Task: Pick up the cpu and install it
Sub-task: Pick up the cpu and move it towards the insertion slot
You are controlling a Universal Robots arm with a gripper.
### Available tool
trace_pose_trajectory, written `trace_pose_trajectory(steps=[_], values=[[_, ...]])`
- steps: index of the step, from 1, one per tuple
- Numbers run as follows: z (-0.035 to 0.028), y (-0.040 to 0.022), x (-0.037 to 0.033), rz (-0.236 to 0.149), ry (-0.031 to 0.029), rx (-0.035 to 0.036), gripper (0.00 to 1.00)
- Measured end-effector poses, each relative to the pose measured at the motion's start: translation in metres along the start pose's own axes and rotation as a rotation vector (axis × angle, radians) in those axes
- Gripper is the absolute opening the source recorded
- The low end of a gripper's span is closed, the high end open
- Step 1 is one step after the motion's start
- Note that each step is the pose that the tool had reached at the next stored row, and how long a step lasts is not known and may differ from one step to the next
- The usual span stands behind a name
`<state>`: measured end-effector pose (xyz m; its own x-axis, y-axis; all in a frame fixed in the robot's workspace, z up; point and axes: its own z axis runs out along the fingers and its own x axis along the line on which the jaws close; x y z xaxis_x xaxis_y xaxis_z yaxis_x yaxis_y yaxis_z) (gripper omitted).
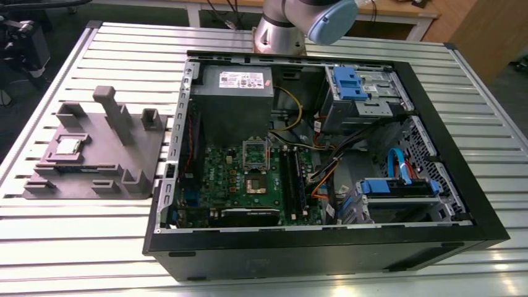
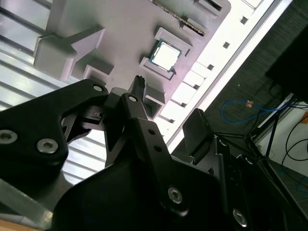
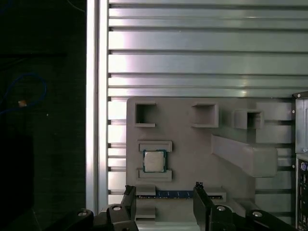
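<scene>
One cpu [image 3: 154, 160] sits in its grey holder [image 3: 192, 149], part-open claw [image 3: 164, 192] hovering empty nearby.

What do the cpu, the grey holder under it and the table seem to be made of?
The cpu: top looks metal, with a silvery-grey sheen; the thin greenish edge is likely circuit board. The holder: matte grey, blocky moulded shapes, probably plastic. The table: ribbed slats with bright glare, likely aluminium.

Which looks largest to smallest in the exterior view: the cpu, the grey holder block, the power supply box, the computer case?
1. computer case
2. grey holder block
3. power supply box
4. cpu
The gaps are clear; nearness to the camera does not blur the order.
</scene>
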<state>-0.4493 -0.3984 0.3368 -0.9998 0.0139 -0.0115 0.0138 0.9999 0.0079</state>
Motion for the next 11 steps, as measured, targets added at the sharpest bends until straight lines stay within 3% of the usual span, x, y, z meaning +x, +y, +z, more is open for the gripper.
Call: trace_pose_trajectory(steps=[11], values=[[0.0098,-0.0001,0.0001,0.000,0.0000,0.0000,0.59]])
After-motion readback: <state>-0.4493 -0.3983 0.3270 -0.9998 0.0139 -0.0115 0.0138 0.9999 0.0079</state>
